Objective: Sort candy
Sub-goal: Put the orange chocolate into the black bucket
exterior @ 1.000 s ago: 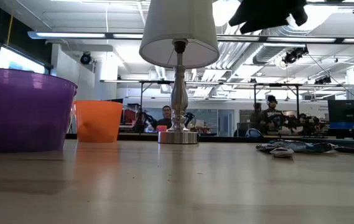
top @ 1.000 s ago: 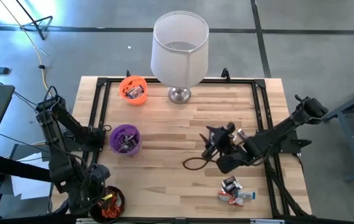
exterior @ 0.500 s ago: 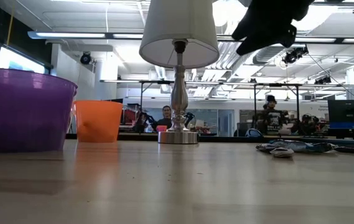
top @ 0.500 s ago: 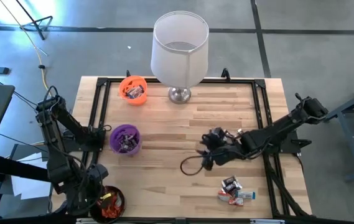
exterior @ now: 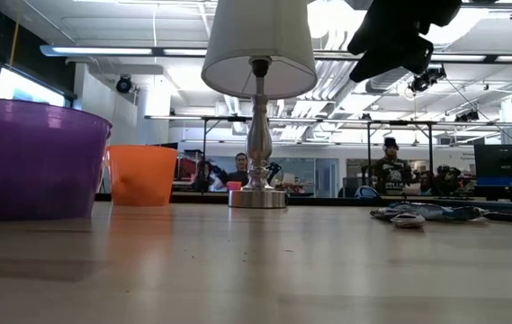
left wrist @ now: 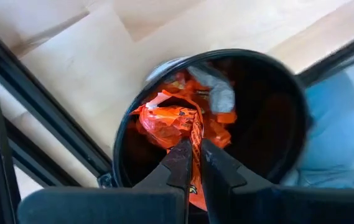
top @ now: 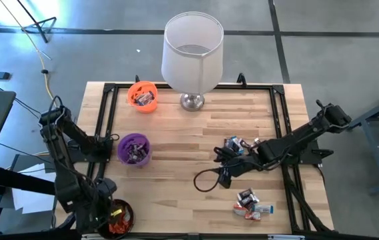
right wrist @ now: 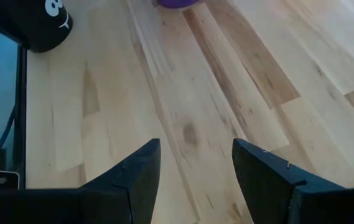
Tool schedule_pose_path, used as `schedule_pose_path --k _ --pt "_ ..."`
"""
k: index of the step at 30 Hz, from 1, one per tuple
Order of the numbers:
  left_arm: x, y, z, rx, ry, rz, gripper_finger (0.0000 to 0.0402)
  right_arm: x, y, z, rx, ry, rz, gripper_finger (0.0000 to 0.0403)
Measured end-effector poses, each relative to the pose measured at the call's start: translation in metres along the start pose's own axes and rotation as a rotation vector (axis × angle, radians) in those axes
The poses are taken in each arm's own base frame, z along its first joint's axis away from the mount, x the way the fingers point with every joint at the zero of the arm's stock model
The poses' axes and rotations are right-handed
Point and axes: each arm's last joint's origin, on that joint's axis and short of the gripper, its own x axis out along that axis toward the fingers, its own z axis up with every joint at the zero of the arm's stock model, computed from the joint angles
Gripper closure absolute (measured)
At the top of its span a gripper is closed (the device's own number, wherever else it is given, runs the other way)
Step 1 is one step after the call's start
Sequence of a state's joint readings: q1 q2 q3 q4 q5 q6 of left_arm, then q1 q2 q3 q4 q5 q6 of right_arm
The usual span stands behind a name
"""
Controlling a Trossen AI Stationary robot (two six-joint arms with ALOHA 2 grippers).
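Wooden table (top: 176, 200) under a lab ceiling, lamp (top: 192, 53) at the far edge, so mostly sorted by the look of it. Left gripper (left wrist: 192, 165) with fingers pinched together and an orange wrapper between them, hanging right over the black cup (left wrist: 276, 124) at the near left corner, nose pointed into a heap of orange-red candy (left wrist: 177, 121); probably just a drop-off spot, though can't say for sure. Right gripper (right wrist: 195, 165) spread wide and empty, held above bare wood around mid-table, close beside some sweets, with a black cup and a sliver of purple cup showing farther off in its wrist view. Outward from there: purple cup (top: 134, 149) on the left side holding dark wrappers, orange cup (top: 142, 96) near the lamp with a few pieces in it too. Left to do, judging from above: a small cluster of candy (top: 251, 204) near the front right edge, mixed red, dark and silver-blue, plus what looks like a piece or two (top: 234, 144) right by the right gripper's arm. Guessing the bulk is done and maybe a handful remains. Low view only gives a flat smear of wrappers on the right, too small to count.
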State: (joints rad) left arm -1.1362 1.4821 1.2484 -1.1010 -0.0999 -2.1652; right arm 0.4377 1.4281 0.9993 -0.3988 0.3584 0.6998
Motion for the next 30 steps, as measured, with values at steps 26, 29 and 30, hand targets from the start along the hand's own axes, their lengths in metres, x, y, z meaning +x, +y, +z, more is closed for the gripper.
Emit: schedule_pose_path --k 26,29,30 --pt "0.009 -0.012 0.002 0.135 -0.122 -0.106 0.0384 0.0 0.0 0.0 -0.001 -0.001 -0.002 0.0208" --pt "0.009 -0.013 0.002 0.129 -0.122 -0.107 0.0384 0.0 0.0 0.0 -0.001 -0.001 -0.001 0.0208" --pt "0.009 -0.013 0.003 0.125 -0.122 -0.108 0.0384 0.0 0.0 0.0 -0.001 -0.001 -0.001 0.0208"
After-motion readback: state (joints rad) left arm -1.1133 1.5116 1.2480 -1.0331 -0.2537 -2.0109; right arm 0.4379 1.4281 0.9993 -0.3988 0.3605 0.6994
